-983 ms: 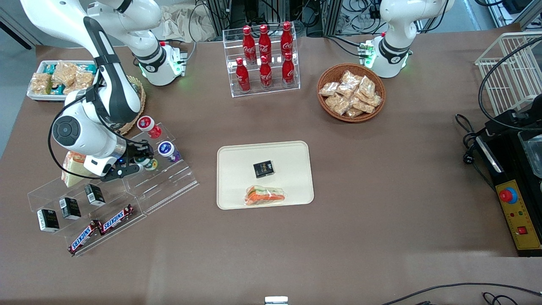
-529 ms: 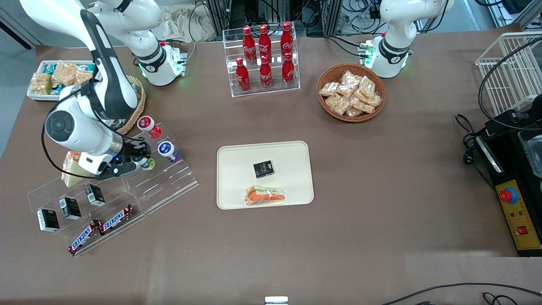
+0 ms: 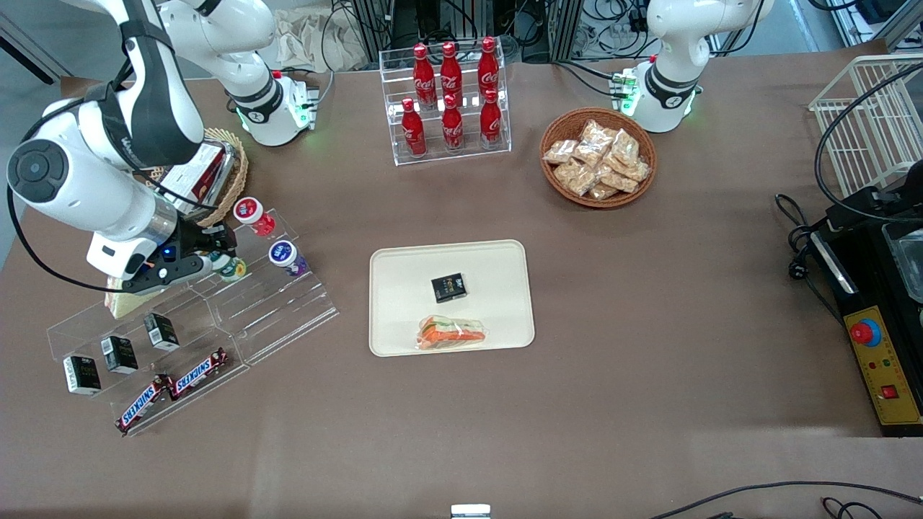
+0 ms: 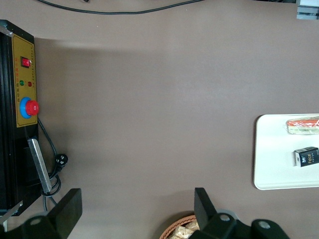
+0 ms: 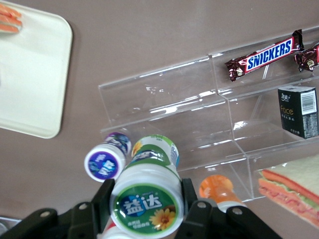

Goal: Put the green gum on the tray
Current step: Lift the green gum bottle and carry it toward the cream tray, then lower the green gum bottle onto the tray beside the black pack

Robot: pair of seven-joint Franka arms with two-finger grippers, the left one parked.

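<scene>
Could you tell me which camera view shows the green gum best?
The right wrist view: the green gum is large at its lower middle, lid label readable, clamped by the gripper. The front view shows it small, above the acrylic stand. The left wrist view misses it.

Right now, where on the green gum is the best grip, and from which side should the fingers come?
On its round body just under the lid, fingers on two facing sides. That is how the gripper has it: shut on the green gum, lid toward the wrist camera. The cylinder gives two even contact lines, and the wider lid keeps it from slipping. It hangs over the acrylic rack, away from the tray.
</scene>
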